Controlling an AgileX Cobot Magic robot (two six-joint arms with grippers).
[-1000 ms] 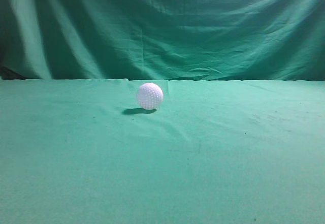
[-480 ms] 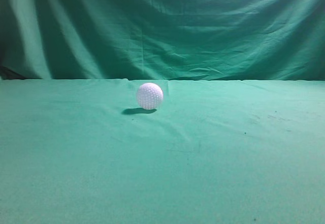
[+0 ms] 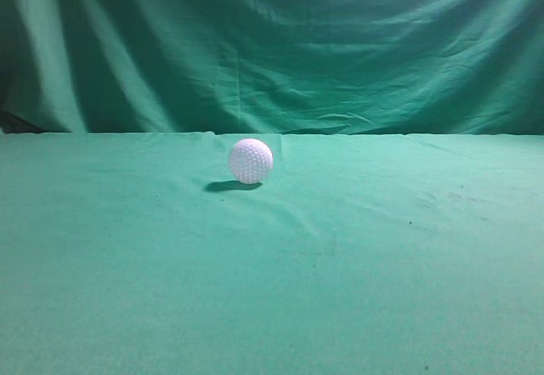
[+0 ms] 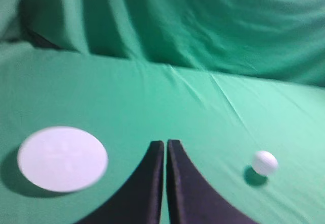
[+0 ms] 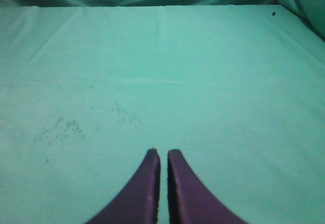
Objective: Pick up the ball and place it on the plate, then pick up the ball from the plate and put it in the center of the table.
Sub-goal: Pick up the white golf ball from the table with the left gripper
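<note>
The white dimpled ball [image 3: 251, 161] rests on the green cloth table [image 3: 340, 264], a little left of the middle in the exterior view. It also shows in the left wrist view [image 4: 265, 162], to the right of my left gripper [image 4: 165, 144], which is shut and empty. A white round plate [image 4: 62, 158] lies on the table to the left of that gripper. My right gripper [image 5: 162, 153] is shut and empty over bare cloth. Neither gripper nor the plate shows in the exterior view.
A darker green cloth backdrop [image 3: 272, 43] hangs behind the table. Faint dark specks [image 5: 61, 127] mark the cloth left of my right gripper. The backdrop rises at the far right corner in the right wrist view [image 5: 304, 0].
</note>
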